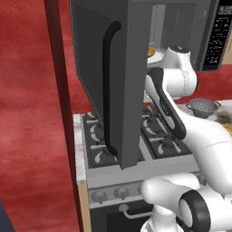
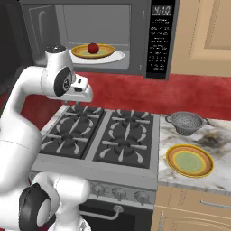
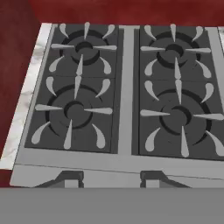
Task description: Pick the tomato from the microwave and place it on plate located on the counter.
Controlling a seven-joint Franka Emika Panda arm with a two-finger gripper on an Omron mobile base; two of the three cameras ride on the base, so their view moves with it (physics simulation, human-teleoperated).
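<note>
We see the large dark grey microwave (image 2: pixel 103 36) with its door (image 1: pixel 106 81) swung wide open, the long curved black handle (image 1: pixel 108 90) facing the left base camera. Inside it, the small red round tomato (image 2: pixel 93 48) sits on a yellow-orange rimmed dish (image 2: pixel 81 52), which rests on a white round turntable plate (image 2: pixel 115 57). The white robot arm (image 2: pixel 27 103) bends over the left side of the black gas stove top (image 2: pixel 103 135), and its hand is below the open microwave and above the rear left burner. The gripper (image 3: pixel 112 179) points down at the stove; in the hand view we see only its two dark finger tips (image 3: pixel 68 177) at the bottom edge, apart from each other and with nothing between them, so it is spread and holds nothing. The target, a round flat plate with yellow-orange rim and pale green centre (image 2: pixel 189 160), lies on the white-grey marbled stone counter (image 2: pixel 221 180) just right of the stove. Behind this plate, near it but not touching, stands a grey metal colander (image 2: pixel 187 122).
</note>
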